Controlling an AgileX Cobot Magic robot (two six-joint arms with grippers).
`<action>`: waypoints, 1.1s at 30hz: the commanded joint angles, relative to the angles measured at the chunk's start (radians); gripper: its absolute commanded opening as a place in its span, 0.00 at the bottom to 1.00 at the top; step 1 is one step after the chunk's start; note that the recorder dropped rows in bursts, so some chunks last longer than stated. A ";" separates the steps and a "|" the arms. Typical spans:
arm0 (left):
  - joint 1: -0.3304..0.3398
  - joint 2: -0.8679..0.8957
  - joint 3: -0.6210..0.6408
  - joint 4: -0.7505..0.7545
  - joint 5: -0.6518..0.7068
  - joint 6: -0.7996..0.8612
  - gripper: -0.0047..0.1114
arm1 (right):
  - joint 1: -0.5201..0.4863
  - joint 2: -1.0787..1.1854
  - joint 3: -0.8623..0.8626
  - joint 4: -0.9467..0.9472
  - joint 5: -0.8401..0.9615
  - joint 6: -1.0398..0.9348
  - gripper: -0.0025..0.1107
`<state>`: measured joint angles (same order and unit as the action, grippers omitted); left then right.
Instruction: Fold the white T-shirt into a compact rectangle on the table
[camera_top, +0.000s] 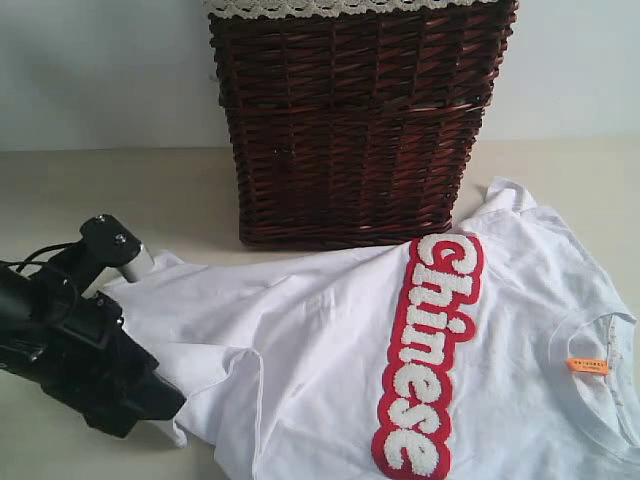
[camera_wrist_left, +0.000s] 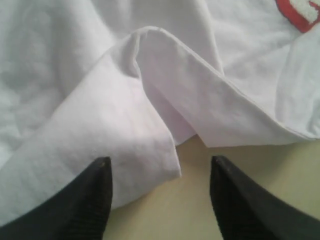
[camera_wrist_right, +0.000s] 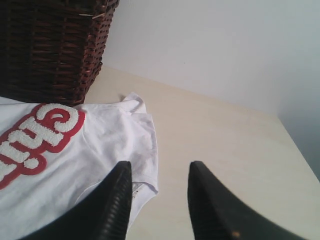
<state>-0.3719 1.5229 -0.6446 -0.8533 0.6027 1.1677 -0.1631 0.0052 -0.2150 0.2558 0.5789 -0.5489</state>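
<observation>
The white T-shirt (camera_top: 300, 340) is lying rumpled on the table (camera_top: 100, 190), with a folded corner sitting right between the spread jaws of the left gripper (camera_wrist_left: 160, 200), nothing pinched. The right gripper (camera_wrist_right: 160, 197) is hanging with jaws apart and empty, sleeve just beside one finger, wicker basket (camera_top: 350, 130) beyond.

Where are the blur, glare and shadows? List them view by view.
Exterior view: soft even light, no glare; the white T-shirt is bright, its creases faint, the wicker basket dark. Left wrist view: mildly soft overall, the left gripper blurred up close, light shadow under the raised fold. Right wrist view: the right gripper blurred up close, the table evenly lit.
</observation>
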 joint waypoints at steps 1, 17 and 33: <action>0.003 -0.010 0.004 -0.062 -0.012 0.058 0.53 | 0.000 -0.005 0.002 0.003 -0.004 0.002 0.34; 0.001 0.035 0.004 -0.107 -0.048 0.220 0.56 | 0.000 -0.005 0.002 0.003 -0.004 0.002 0.34; 0.001 0.083 0.074 -0.196 -0.158 0.385 0.50 | 0.000 -0.005 0.002 0.003 -0.004 0.002 0.34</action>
<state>-0.3719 1.6039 -0.5775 -1.0111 0.4855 1.5244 -0.1631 0.0052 -0.2150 0.2558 0.5789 -0.5489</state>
